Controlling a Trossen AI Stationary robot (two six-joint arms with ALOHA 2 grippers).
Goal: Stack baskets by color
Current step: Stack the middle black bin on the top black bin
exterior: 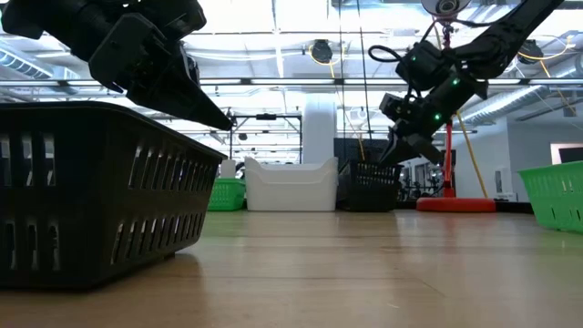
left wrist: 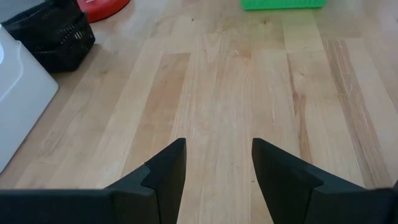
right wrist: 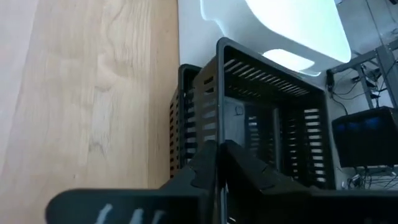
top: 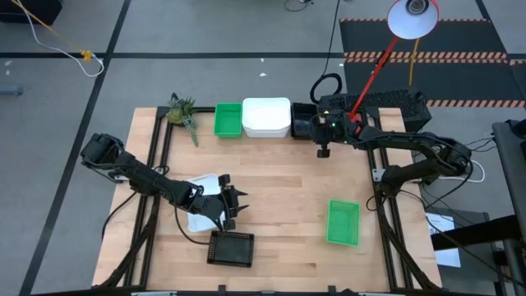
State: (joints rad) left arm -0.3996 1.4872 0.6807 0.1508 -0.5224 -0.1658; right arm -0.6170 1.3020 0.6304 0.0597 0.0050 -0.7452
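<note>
Baskets in green, white and black, spread over the bench.

At the far edge a green basket, a larger white basket and a black basket stand upright, side by side in a row. A second green basket sits alone near the right edge. Another black basket, slotted walls, stands at the near edge.

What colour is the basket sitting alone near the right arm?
Bright green. The lone basket shows best in the high view.
</note>
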